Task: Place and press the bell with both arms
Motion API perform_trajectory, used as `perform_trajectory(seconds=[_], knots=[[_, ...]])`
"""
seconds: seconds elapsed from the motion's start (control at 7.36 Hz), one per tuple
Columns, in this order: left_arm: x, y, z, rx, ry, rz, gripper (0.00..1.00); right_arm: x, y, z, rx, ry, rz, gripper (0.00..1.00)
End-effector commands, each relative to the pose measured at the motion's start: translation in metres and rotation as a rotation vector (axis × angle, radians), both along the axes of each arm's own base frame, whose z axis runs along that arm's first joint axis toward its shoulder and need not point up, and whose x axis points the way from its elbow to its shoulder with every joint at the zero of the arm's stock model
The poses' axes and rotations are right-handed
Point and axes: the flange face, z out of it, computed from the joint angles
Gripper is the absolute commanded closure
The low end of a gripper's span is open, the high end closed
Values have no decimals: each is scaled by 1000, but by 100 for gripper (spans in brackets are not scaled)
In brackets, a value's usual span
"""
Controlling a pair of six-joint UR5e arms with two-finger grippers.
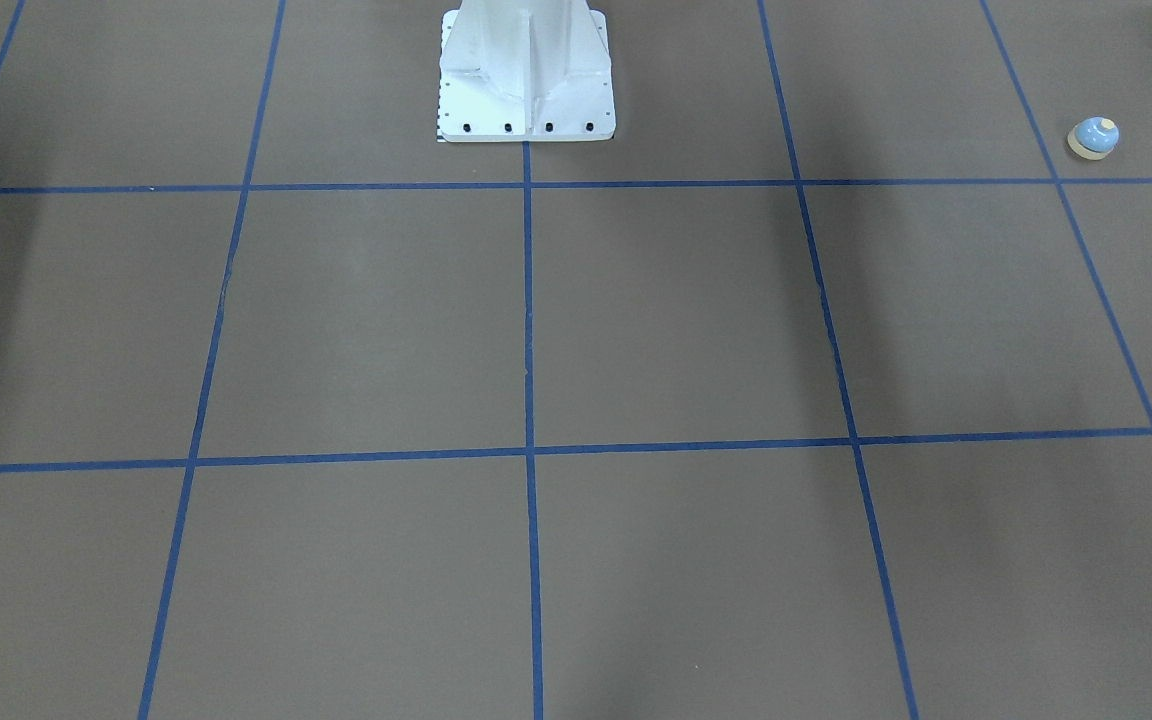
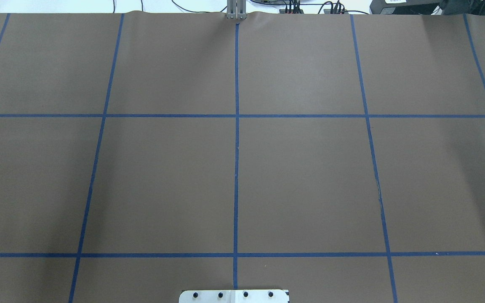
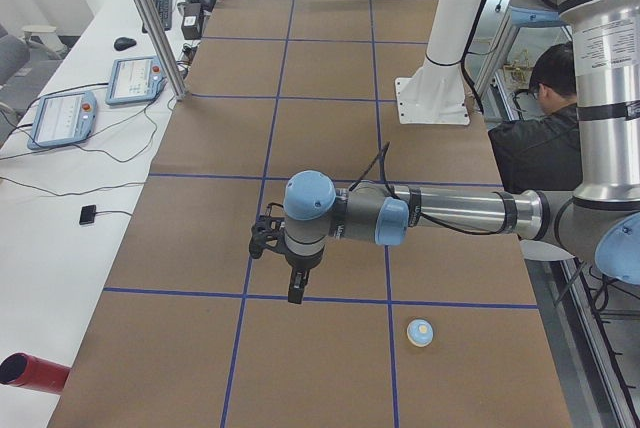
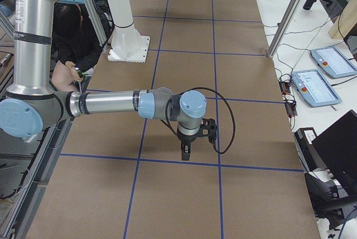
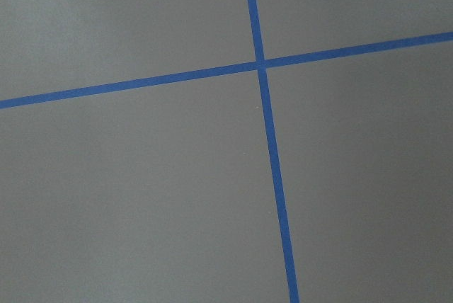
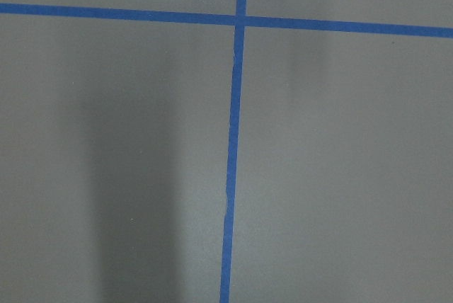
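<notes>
The left tool [image 3: 297, 293], one of two, hangs black from its wrist and points straight down high above the brown counter [image 3: 320, 378]. It shows only from the side, so I cannot tell how far its jaws are parted, but nothing sits between them. The same goes for the right tool [image 4: 186, 154], which also points straight down.

There is one bell [image 3: 421, 332]. It stands upright on the counter at the robot's left end, in the last row of squares, just beside a tape line. It is nearer the end of the counter than the left tool and apart from it.

There are two arms, posed alike. The left arm [image 3: 460, 211] has its upper part upright at the robot's side and its elbow low. Its forearm lies level out over the counter, and its wrist is bent downward. The right arm [image 4: 106, 103] mirrors it at the other end.

Each wrist view shows brown counter and one crossing of tape lines.

Farther along, one white pedestal [image 3: 440, 58] is bolted at the robot's edge of the counter. One operator [image 3: 545, 133] in dark clothes sits behind that edge. Two tablets [image 3: 138, 79] lie on the white desk across from the robot.
</notes>
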Motion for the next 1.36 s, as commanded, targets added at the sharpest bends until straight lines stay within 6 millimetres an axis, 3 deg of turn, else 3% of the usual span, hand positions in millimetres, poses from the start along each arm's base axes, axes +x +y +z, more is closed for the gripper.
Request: perform_trajectory(seconds=[0.0, 0.27, 0.41, 0.54, 0.82, 1.09, 1.22], knots=[[3, -4, -12, 41, 31, -1, 0, 1, -1, -4, 9, -1, 2, 0], [3, -6, -62, 139, 27, -1, 0, 1, -2, -12, 25, -1, 2, 0], [3, -3, -75, 155, 34, -5, 0, 1, -2, -13, 29, -1, 2, 0], [4, 2, -86, 121, 54, -57, 0, 1, -2, -14, 29, -1, 2, 0], [11, 23, -140, 46, 71, -116, 0, 1, -2, -13, 27, 0, 2, 0], [46, 58, -219, -85, 36, -167, 0, 1, -2, -13, 29, 0, 2, 0], [69, 76, -242, -171, 14, -191, 0, 1, -2, -13, 30, 0, 0, 0]])
